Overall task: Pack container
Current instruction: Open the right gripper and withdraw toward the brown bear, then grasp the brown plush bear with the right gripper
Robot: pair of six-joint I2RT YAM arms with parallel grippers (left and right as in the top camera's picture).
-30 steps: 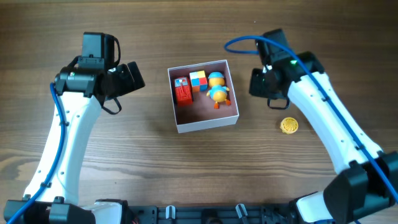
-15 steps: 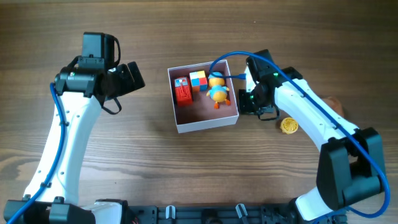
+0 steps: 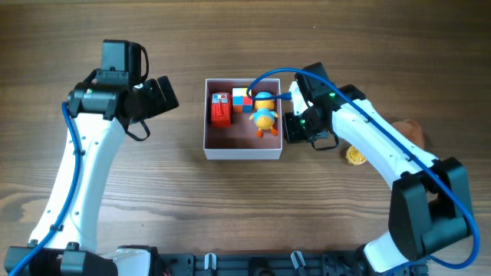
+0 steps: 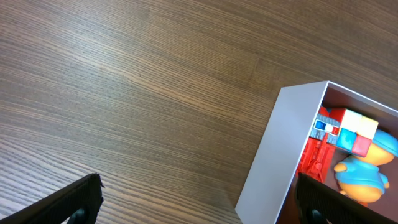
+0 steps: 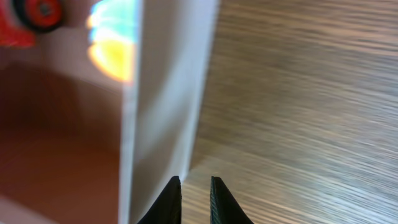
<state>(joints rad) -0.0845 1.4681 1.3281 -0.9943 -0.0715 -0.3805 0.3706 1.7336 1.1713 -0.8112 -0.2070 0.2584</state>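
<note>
right end effector (image 3: 290, 126) now against container (image 3: 242, 153) wall, container pushed left, straightened

My right pincer (image 5: 194, 182), nearly closed, sits just beside the white wall of the container (image 5: 168, 93) on the worktop (image 5: 298, 93); blurred toys (image 5: 111, 59), I think, inside.

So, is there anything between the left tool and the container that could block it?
Nothing visible does. Only bare table lies between the open left tool and the left wall of the container. Three toys are inside the container, and the yellow piece lies beyond its right wall.
</note>
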